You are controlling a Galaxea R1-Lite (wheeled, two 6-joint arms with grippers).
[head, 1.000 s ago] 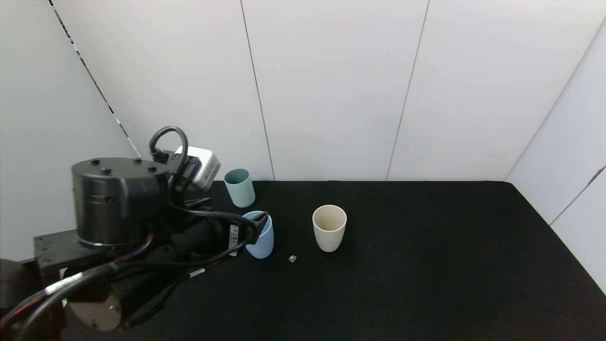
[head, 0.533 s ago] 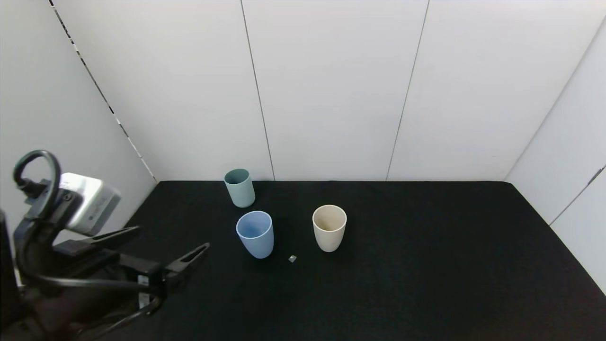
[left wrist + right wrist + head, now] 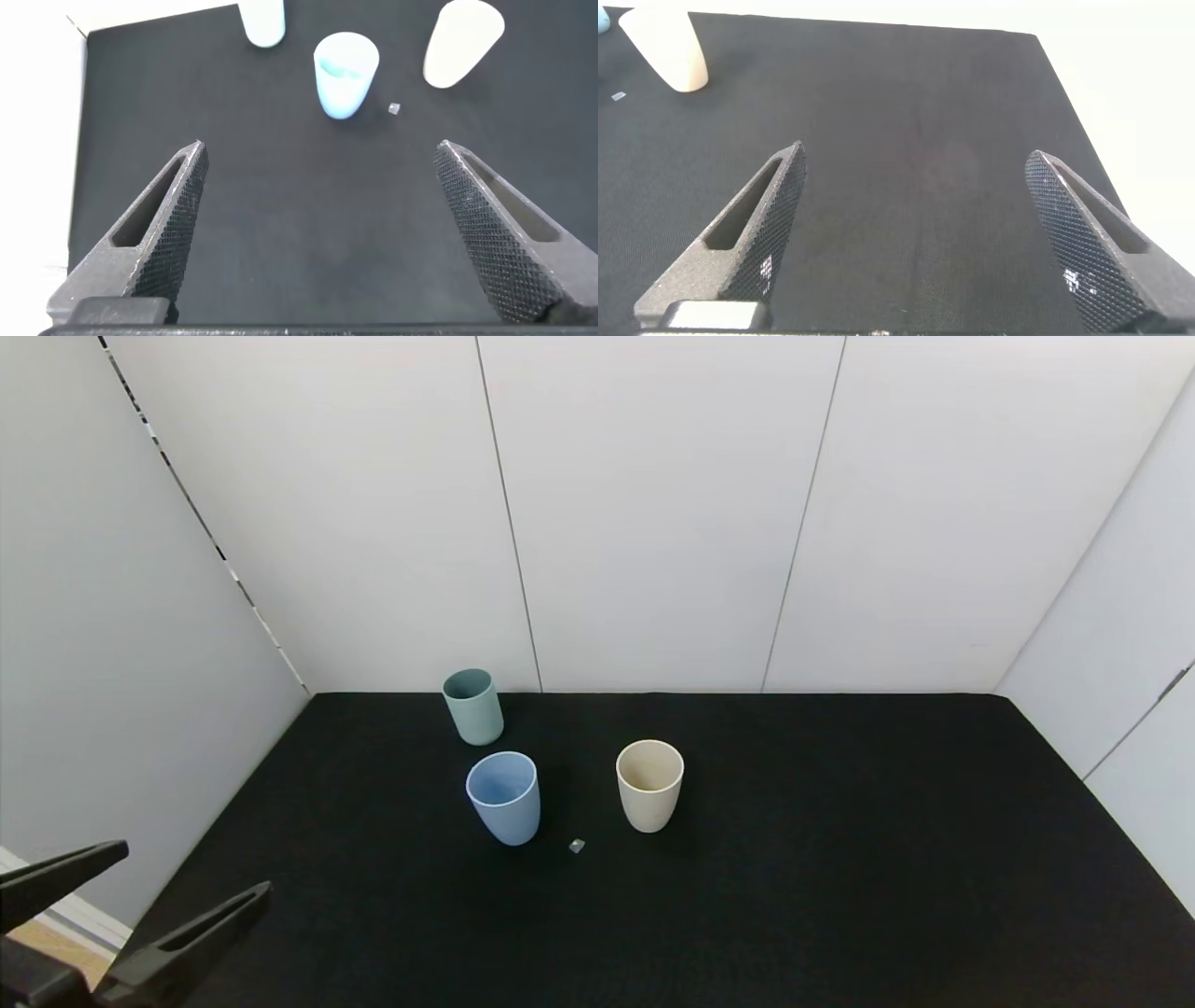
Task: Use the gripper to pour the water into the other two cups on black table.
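Observation:
Three cups stand upright on the black table (image 3: 840,859). The light blue cup (image 3: 503,797) is in the middle left, the teal green cup (image 3: 472,706) is behind it near the back wall, and a cream cup (image 3: 650,784) is to its right. In the left wrist view the blue cup (image 3: 346,75) shows water inside. My left gripper (image 3: 196,868) is at the table's near left corner, open and empty, well short of the blue cup. My right gripper (image 3: 915,154) hangs open over bare table, with the cream cup (image 3: 665,51) far off to one side.
A small grey scrap (image 3: 577,846) lies on the table between the blue and cream cups. White wall panels close the table in at the back and on both sides. The table's left edge (image 3: 79,140) runs beside the left gripper.
My left arm has pulled back from beside the blue cup to the near left corner, leaving only its open fingers in the head view. The cups have not moved.

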